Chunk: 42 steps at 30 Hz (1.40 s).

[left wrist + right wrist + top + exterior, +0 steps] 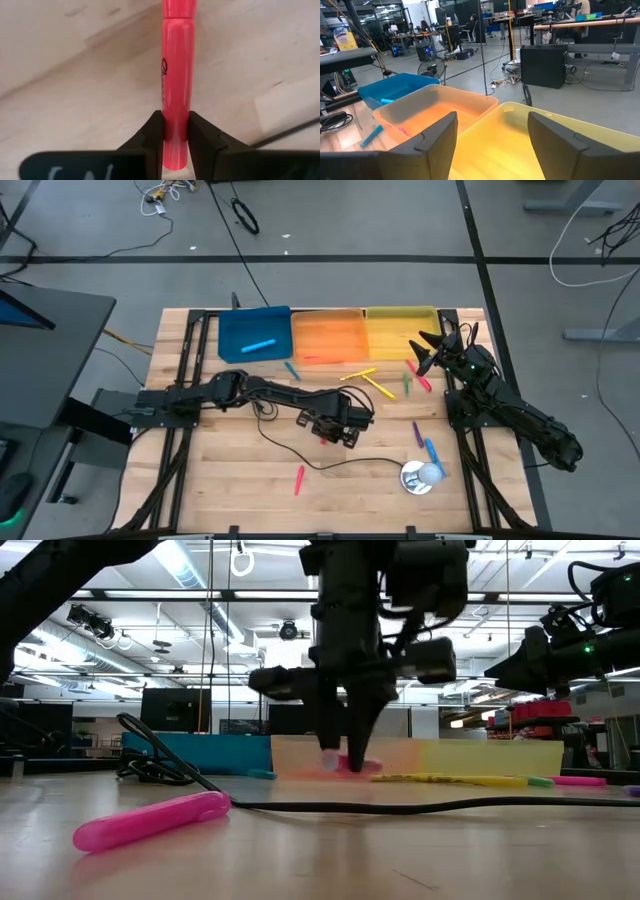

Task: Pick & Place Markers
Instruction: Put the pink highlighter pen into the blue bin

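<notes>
My left gripper [335,432] [345,752] points down at the table's middle, shut on a pink-red marker [176,90] [325,439]. Three trays stand along the far edge: blue [232,340], orange [328,350] and yellow [392,340]. One blue marker [258,345] lies in the blue tray. Loose markers lie on the wood: teal [291,368], yellow [357,374], green [406,385], purple [417,432], blue [432,450] and pink [299,480] [150,820]. My right gripper [422,352] [492,122] waits open and level over the yellow tray's right end. My left gripper pinches the marker's barrel [175,127] between its two fingertips [154,135], close to one end [175,162]. The fingers come from above and lie across the marker. The marker lies level, a little above the table top, clear of the wood.
A thin black cable [300,455] [400,806] runs across the table's middle to a round silver-white object [420,476] near the front right. Black rails [180,380] frame the table's left and right sides. Bare wood [230,470] lies at the front left.
</notes>
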Tool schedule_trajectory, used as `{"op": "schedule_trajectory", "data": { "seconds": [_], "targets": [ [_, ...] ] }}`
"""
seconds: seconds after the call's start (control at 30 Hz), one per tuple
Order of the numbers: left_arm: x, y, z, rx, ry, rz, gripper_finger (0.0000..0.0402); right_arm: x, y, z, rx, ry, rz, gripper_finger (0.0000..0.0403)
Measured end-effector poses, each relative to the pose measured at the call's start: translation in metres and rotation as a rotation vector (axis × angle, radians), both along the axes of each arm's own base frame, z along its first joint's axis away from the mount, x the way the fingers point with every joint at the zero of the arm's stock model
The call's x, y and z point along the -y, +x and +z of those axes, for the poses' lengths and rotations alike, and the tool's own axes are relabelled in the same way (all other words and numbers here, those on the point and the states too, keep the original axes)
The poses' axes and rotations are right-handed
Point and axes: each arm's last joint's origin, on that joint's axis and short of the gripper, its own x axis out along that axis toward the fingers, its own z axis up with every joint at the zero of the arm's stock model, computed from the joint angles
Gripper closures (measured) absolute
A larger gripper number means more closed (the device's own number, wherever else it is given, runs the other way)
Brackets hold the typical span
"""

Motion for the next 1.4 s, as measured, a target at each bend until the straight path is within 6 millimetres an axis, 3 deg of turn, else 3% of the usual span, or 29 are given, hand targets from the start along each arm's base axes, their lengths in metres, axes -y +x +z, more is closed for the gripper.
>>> {"op": "schedule_trajectory", "data": {
  "seconds": [0.27,0.4,1.03,1.4],
  "targets": [
    [-0.001,-0.006,0.018,0.037,0.022,-0.180,0.0337,0.000,0.000,0.000,0.000,-0.001,0.000,0.0158],
    [-0.003,-0.020,0.032,0.093,0.036,-0.259,0.0337,0.000,0.000,0.000,0.001,-0.001,0.000,0.0158],
    [-0.020,-0.139,0.074,0.217,0.078,-0.593,0.0337,0.000,0.000,0.000,0.000,0.000,0.000,0.0158],
    [-0.027,-0.200,0.079,0.228,0.052,-0.825,0.0337,0.000,0.000,0.000,0.000,-0.001,0.000,0.0158]
  ]
}}
